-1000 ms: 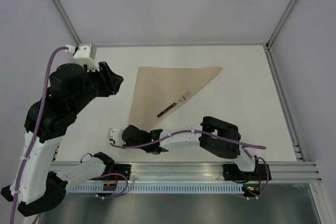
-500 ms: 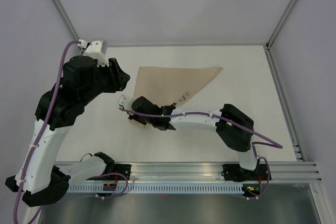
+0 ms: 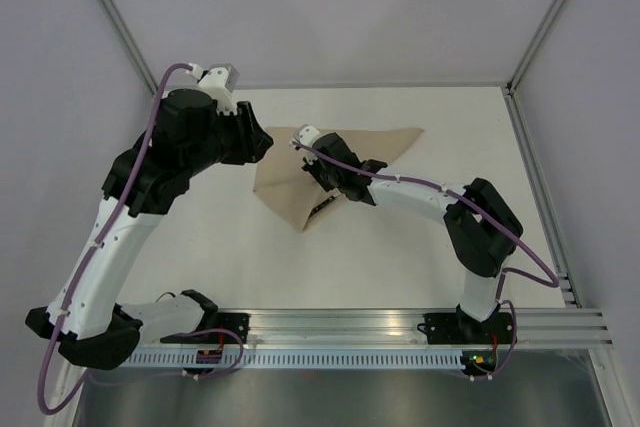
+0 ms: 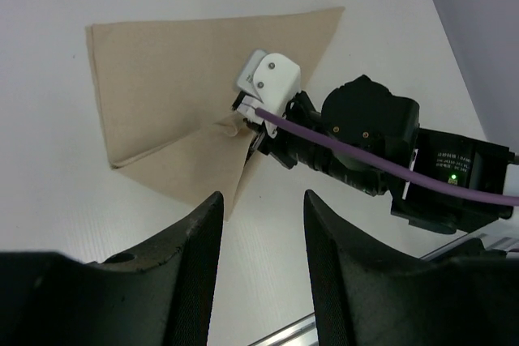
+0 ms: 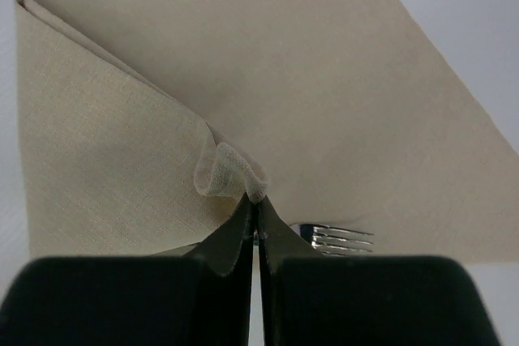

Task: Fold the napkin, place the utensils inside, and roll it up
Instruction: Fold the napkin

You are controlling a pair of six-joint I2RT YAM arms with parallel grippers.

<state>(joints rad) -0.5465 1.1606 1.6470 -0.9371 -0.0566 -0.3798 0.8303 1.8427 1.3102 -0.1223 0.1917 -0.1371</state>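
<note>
The tan napkin (image 3: pixel 375 145) lies as a folded triangle at the back middle of the table. It also shows in the left wrist view (image 4: pixel 162 70) and the right wrist view (image 5: pixel 324 79). My right gripper (image 3: pixel 299 161) is shut on a puckered corner of the napkin (image 5: pixel 231 172), lifted over the cloth's middle. A fork lies on the napkin: its silver tines (image 5: pixel 336 238) show beside my right fingers and its black handle (image 3: pixel 320 210) peeks out below the fold. My left gripper (image 3: pixel 258 142) is open and empty, hovering above the napkin's left corner (image 4: pixel 259 281).
The white table (image 3: pixel 450 247) ends at a metal rail (image 3: pixel 350 327) along the front, where both arm bases sit. Frame posts and grey walls close the back and sides. The right arm (image 4: pixel 365 127) stretches across the napkin's near side.
My right gripper has carried the napkin's near left corner up and to the right, over the fork. My left arm has swung right, toward the napkin's left corner.
</note>
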